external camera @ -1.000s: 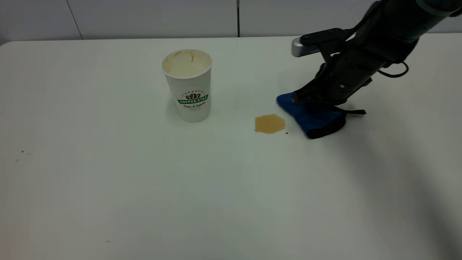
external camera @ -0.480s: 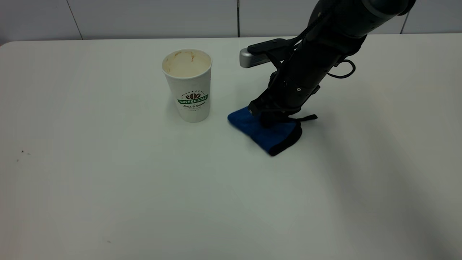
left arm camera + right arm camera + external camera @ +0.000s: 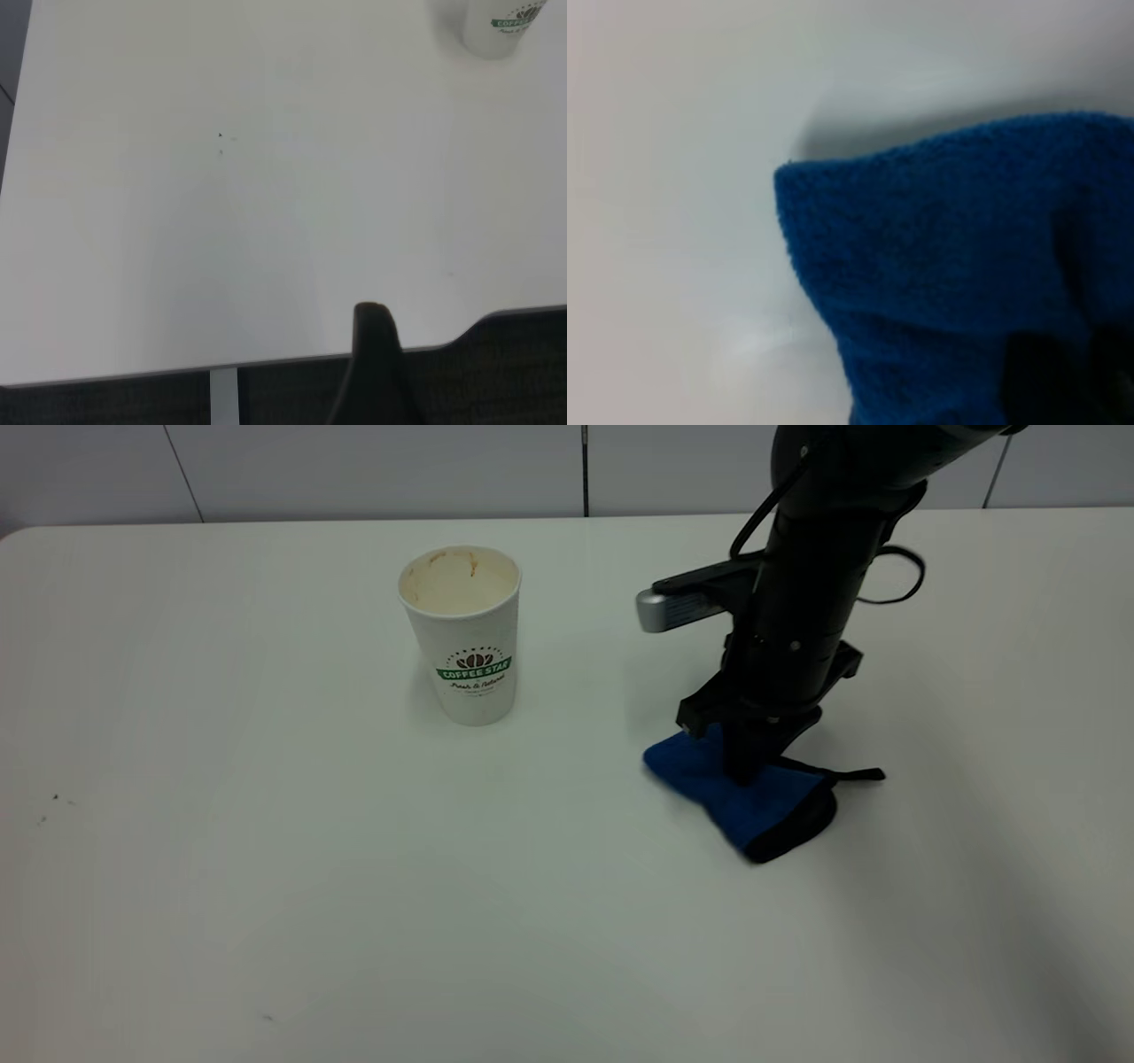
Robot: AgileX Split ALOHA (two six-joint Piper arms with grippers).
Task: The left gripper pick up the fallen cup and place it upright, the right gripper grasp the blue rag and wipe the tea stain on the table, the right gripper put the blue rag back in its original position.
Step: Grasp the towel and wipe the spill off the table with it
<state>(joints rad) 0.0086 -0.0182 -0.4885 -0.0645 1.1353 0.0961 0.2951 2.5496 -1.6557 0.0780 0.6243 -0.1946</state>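
The cup point(image 3: 461, 633) stands upright on the table point(image 3: 266, 886), left of centre; its base also shows in the left wrist view point(image 3: 503, 27). My right gripper point(image 3: 742, 769) points straight down, shut on the blue rag point(image 3: 753, 808), and presses it onto the table right of the cup. The rag's black edging and loop tab trail to the right. In the right wrist view the rag point(image 3: 939, 266) fills most of the picture around my right gripper point(image 3: 1067, 381). No tea stain shows on the table. My left gripper point(image 3: 379, 372) is parked beyond the table's edge, far from the cup.
A few tiny dark specks point(image 3: 55, 797) lie near the table's left side. A grey panelled wall point(image 3: 354, 469) runs behind the table's back edge.
My right gripper dragged the rag left over the tea stain, then back right and toward the front. The stain no longer shows. The cup has not moved.
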